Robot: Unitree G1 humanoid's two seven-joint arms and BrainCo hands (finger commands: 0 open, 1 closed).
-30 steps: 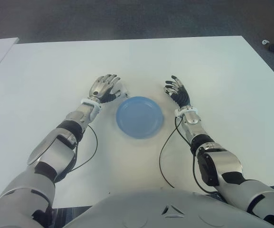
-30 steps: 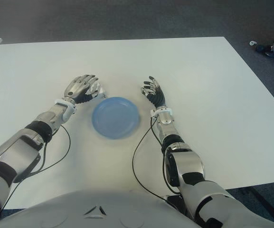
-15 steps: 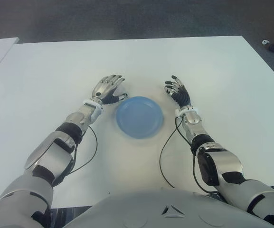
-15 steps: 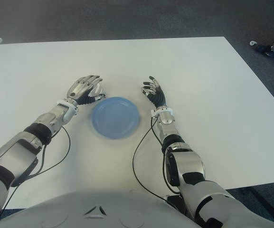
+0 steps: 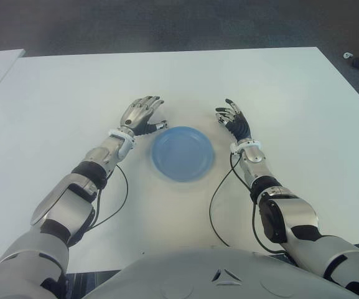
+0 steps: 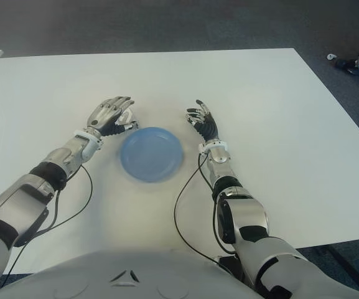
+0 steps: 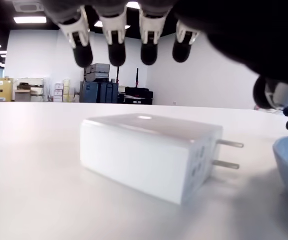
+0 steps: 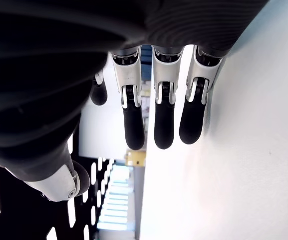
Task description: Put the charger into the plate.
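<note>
One small white charger [image 7: 148, 157] lies flat on the white surface [image 5: 260, 87], just beside the left rim of the blue plate [image 5: 183, 152], with its two metal prongs pointing toward the plate. The left hand [image 5: 142, 115] hovers over it with fingers spread and holding nothing; in the left wrist view the fingertips [image 7: 116, 52] hang above the block without touching it. The right hand [image 5: 234, 120] shows on the other side of the plate, fingers extended and empty.

By its look, the charger is a rigid plastic block, probably light but dense for its bulk, with smooth, glossy faces that could slip under hard fingertips. It should not deform or break under a firm squeeze. The best hold seems to be across the two long flat sides, thumb opposite the fingers, well clear of the prongs. Because it sits low, the fingertips need to reach right down to the surface.
</note>
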